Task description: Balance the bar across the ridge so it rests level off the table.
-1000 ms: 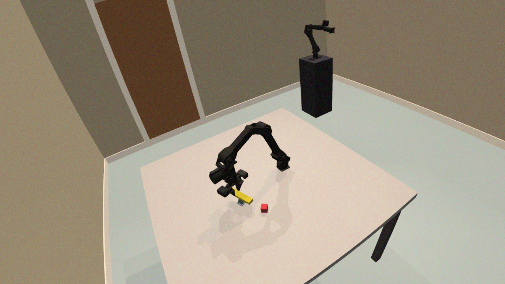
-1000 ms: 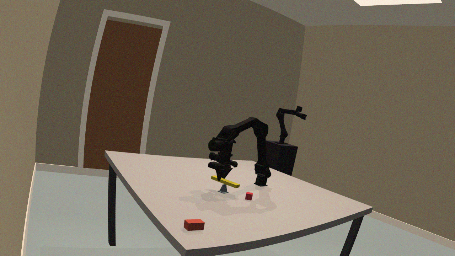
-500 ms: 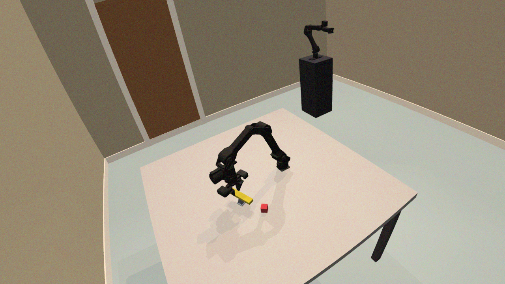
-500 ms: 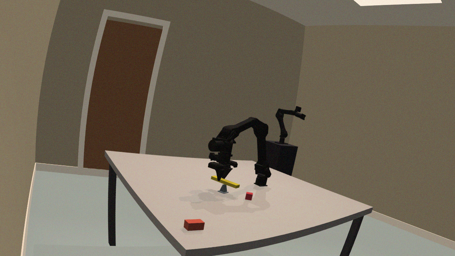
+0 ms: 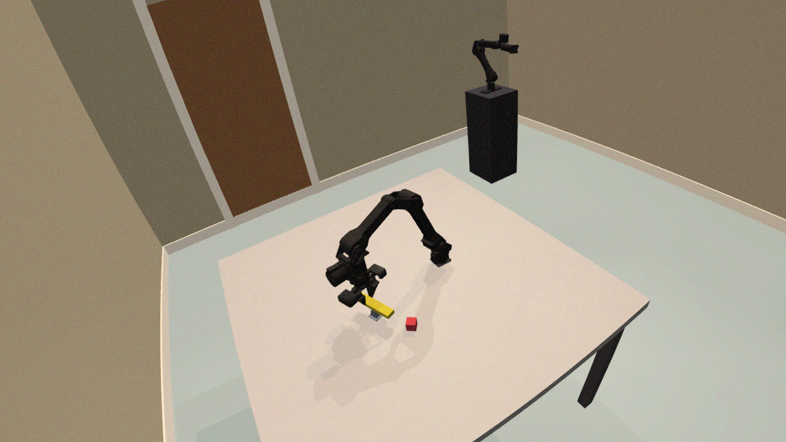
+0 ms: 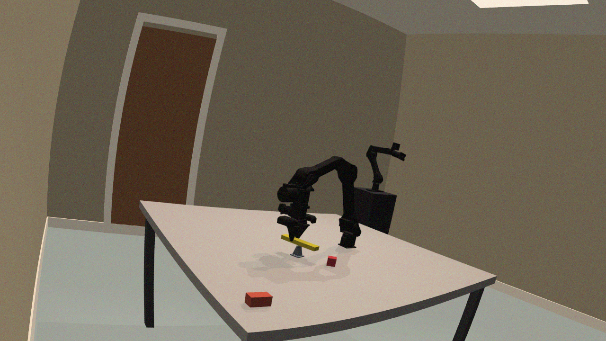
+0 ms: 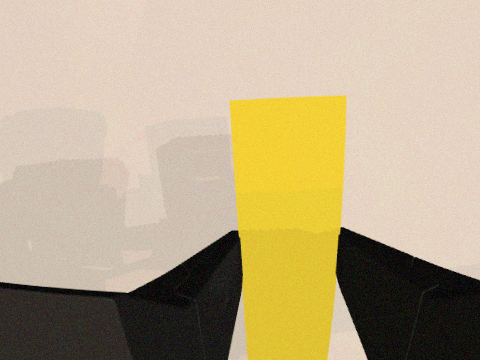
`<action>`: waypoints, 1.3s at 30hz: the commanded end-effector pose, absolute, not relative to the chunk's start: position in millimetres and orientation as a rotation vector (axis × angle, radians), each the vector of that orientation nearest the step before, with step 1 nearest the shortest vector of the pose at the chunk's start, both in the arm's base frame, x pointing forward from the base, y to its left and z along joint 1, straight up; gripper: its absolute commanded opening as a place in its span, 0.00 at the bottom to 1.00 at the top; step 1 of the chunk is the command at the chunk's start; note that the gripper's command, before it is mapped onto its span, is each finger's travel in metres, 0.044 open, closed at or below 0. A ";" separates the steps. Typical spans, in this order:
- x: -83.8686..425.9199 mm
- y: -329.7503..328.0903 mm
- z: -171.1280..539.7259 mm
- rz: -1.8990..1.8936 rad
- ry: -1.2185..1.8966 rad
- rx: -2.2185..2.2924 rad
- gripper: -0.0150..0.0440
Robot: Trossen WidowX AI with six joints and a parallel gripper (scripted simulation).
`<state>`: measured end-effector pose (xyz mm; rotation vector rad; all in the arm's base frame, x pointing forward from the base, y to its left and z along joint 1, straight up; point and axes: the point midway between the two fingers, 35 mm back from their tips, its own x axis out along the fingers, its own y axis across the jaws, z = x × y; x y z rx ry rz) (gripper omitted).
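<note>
My gripper (image 5: 366,298) (image 6: 292,238) (image 7: 287,240) is shut on the yellow bar (image 5: 380,306) (image 6: 307,244) (image 7: 289,160), off its middle towards the left end in the exterior view. The small grey ridge (image 5: 374,315) (image 6: 298,252) stands on the table (image 5: 522,307) (image 6: 402,280) under about the middle of the bar. The bar's underside is at or just above the ridge top; whether they touch I cannot tell. Both bar ends are off the table. The bar slants down to the right in the top and exterior views, but these views are tilted. The ridge is hidden in the wrist view.
A red cube (image 5: 411,324) (image 6: 331,261) lies on the table, a little right of the ridge and beyond the bar's right end. An orange-red block (image 6: 258,299) lies near the table's front corner. A second arm (image 5: 486,58) (image 6: 375,163) stands on a black pedestal (image 5: 490,137) off the table.
</note>
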<state>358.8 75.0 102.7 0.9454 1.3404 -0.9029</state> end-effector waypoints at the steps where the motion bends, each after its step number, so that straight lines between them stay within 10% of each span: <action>1: 359.2 74.9 102.0 -0.906 1.336 0.949 0.25; 39: 359.2 75.0 98.8 -0.906 1.336 0.949 0.25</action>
